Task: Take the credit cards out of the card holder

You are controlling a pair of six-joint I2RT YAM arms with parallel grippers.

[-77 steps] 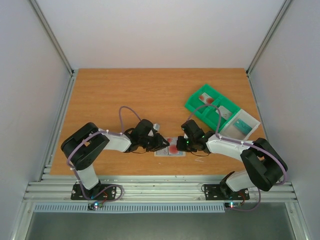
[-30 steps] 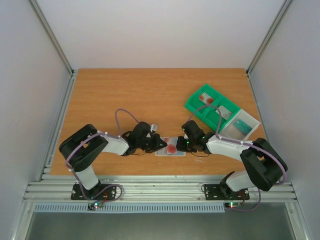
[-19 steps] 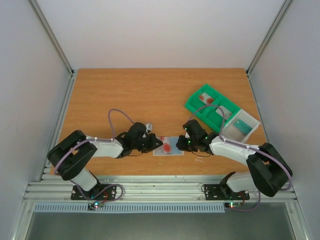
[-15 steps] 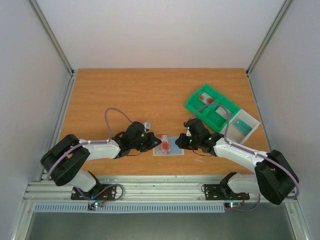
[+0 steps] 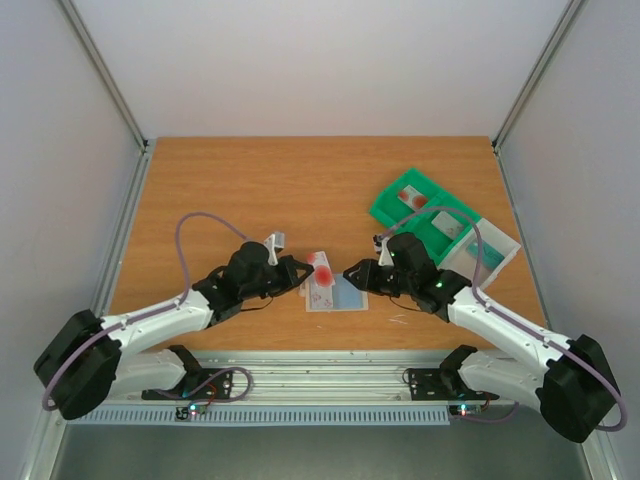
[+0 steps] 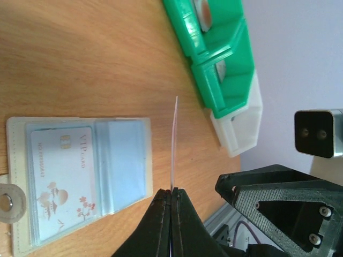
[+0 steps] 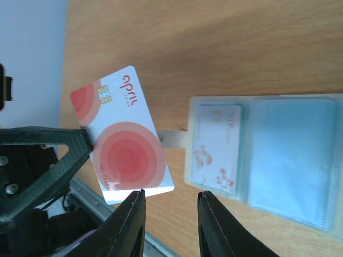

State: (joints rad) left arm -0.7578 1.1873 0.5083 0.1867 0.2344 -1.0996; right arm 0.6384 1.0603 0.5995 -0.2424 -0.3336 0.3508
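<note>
My left hand [image 5: 305, 272] is clamped on the pinkish-red card [image 5: 322, 268], held edge-up. Just ahead of my right hand [image 7: 171, 194], fingers apart and empty, lies the card holder [image 7: 289, 209]. Its white card [image 7: 217, 155] sits in the half toward my left.

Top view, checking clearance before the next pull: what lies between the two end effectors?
In the top view, the pinkish-red card, pinched by the left end effector near the card holder; the right end effector stands open beyond it.

Top camera looks steeply down over the table [image 5: 250, 190]; both wrist cameras, close in, share the card holder [image 6: 120, 160].
</note>
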